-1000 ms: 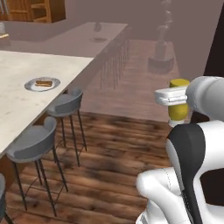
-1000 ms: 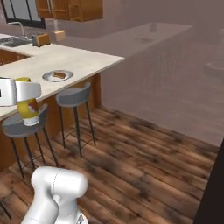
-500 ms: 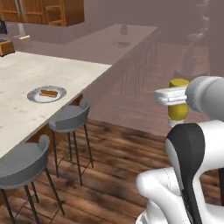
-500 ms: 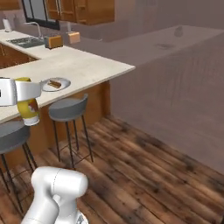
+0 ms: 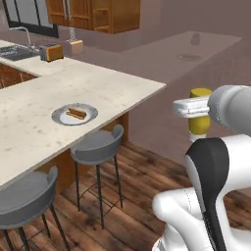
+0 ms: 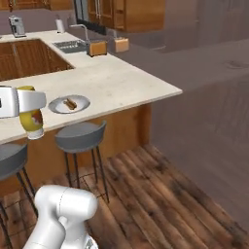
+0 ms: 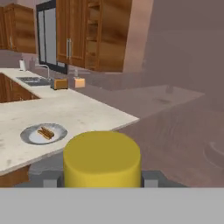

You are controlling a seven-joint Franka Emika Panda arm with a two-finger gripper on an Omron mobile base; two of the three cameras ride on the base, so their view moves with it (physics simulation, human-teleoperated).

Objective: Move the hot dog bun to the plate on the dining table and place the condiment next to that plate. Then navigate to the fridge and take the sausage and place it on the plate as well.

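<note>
Pincer: we see the pincer [image 5: 198,109] clamped on the yellow condiment bottle [image 5: 199,117], held upright in the air over the wood floor [image 5: 132,196], well apart from the counter [image 5: 98,88].
Bun: one hot dog bun [image 5: 76,113] lies on one grey plate [image 5: 61,117] on the counter.
In between: two grey stools [image 5: 97,145] stand under the counter edge.
Background: we count one toaster [image 5: 51,52], one sink [image 6: 70,46], wood cabinets [image 7: 87,30].

Gripper [image 6: 22,103] holds yellow condiment bottle [image 6: 32,123] away from plate [image 6: 69,104].
</note>
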